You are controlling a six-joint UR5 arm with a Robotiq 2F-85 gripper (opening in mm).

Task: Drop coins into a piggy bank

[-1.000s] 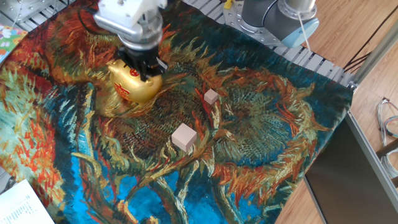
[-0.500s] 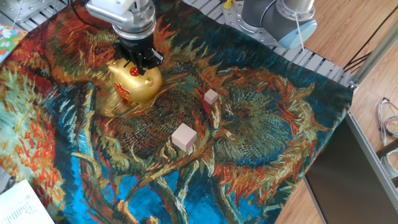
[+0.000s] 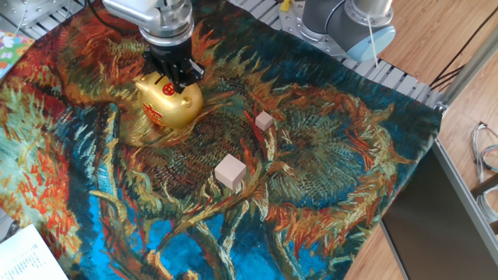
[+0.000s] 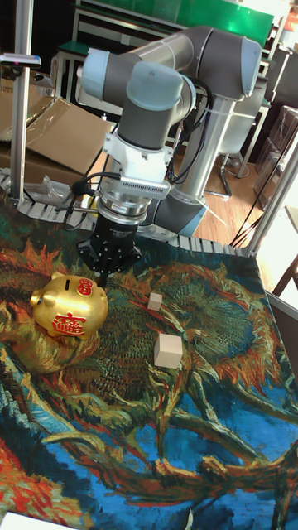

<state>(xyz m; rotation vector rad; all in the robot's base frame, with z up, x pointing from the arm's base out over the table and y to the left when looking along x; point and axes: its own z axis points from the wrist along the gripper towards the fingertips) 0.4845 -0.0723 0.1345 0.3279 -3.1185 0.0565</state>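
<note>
Claw: gripper (image 4: 101, 280) points straight down, its black fingertips (image 3: 176, 80) drawn close together just above the pig's back; whether anything is pinched between them cannot be told.
Arm pose: grey UR5 arm (image 4: 170, 74) reaches in from the far side of the table, wrist vertical over the bank.
Piggy bank: shiny gold piggy bank (image 3: 166, 103) sits directly under the claw on the cloth, rounded, with a red character on its side and a gold snout (image 4: 84, 287).
Small block: small wooden cube (image 3: 264, 120) lies off to the side of the claw, apart from the pig.
Large block: larger wooden cube (image 3: 230, 171) lies nearer the fixed camera than the small one, well apart from the claw.
Surface: sunflower-painting cloth (image 3: 334, 171) covers the table beneath everything.
</note>
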